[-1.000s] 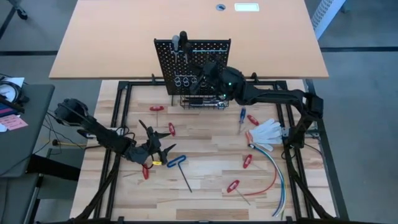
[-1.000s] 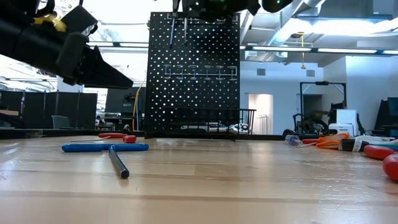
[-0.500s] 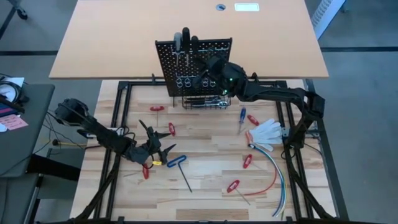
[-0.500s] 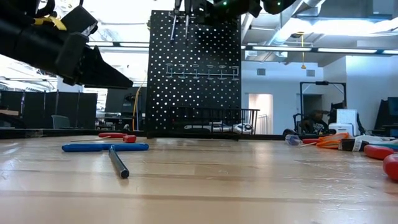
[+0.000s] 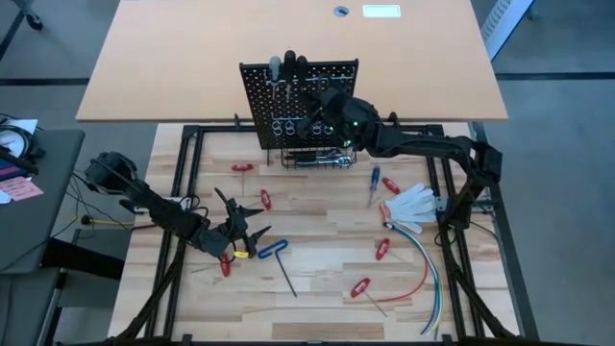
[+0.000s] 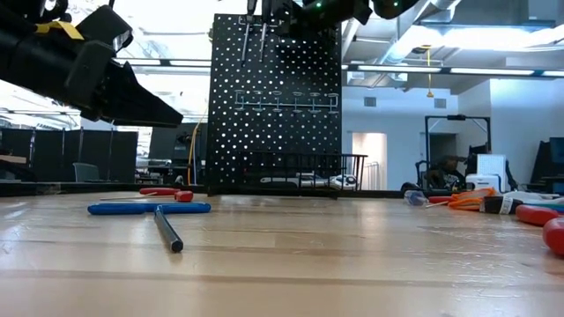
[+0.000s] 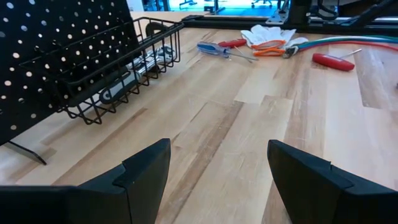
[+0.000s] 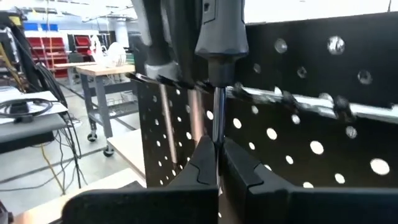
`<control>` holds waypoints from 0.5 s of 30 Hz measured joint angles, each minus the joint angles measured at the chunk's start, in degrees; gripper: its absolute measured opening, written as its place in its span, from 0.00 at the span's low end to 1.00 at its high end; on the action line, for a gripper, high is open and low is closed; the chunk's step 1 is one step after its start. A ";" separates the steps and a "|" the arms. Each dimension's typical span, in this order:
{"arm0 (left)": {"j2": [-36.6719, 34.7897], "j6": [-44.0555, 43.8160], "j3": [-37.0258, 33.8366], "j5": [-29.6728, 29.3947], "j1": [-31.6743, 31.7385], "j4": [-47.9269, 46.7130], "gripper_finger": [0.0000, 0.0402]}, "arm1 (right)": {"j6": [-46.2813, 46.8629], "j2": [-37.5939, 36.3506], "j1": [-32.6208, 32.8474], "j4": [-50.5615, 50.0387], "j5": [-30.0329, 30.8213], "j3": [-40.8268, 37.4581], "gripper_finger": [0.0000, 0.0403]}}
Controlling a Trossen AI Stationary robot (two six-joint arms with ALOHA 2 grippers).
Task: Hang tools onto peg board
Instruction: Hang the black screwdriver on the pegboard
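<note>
The black peg board [image 5: 288, 96] stands upright at the table's far middle, with a wire basket [image 5: 317, 156] at its base. At its top edge stand a grey-handled screwdriver [image 5: 276, 65] and a black-handled screwdriver [image 5: 300, 63]. My right gripper [image 8: 217, 155] is high up in front of the board, shut on the black-handled one [image 8: 222, 28]. My left gripper [image 5: 242, 240] hovers open above the table's left part, close to a blue T-handle hex key [image 5: 275, 252]; nothing is between its fingers [image 7: 143, 174]. My right gripper pinches the black-handled screwdriver's thin metal shaft [image 8: 216, 127] between its two fingers, a little below the handle. The fingers come level from the table's near-right side and lie across the shaft. The screwdriver stands upright, handle up, against the board's top rail [image 8: 298, 102].
Red-handled tools [image 5: 265, 200] [image 5: 382, 248] [image 5: 360, 286] and a blue screwdriver [image 5: 374, 178] lie scattered on the wooden table. A white glove [image 5: 413, 202] and coloured cables [image 5: 428, 274] lie at the right. A silver wrench [image 6: 295, 180] lies in the basket.
My right gripper has rolled slightly while holding the black-handled screwdriver. Its handle has shifted toward the table's right along the board's top, away from the grey-handled one.
</note>
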 joint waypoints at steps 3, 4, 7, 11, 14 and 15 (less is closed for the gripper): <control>0.00 0.00 0.00 -0.02 0.00 0.00 0.65 | 1.87 0.02 -0.37 -0.60 -0.02 0.00 0.01; 0.00 0.00 0.00 -0.02 0.00 0.00 0.65 | 2.37 0.02 -0.37 -1.01 -0.04 0.00 0.01; 0.00 0.00 0.00 -0.02 0.00 -0.02 0.65 | 3.97 0.02 -0.44 -3.04 -0.04 0.00 0.01; 0.00 0.02 0.00 -0.02 0.00 -0.03 0.65 | 5.39 -0.06 -1.29 -5.45 -0.30 0.11 0.01; 0.00 0.27 0.00 -0.02 0.00 -0.02 0.65 | 5.42 -0.07 -1.75 -7.80 -0.43 0.16 0.04; 0.00 0.44 0.00 -0.04 0.00 -0.02 0.65 | 5.42 -0.09 -1.77 -8.50 -0.53 0.26 0.05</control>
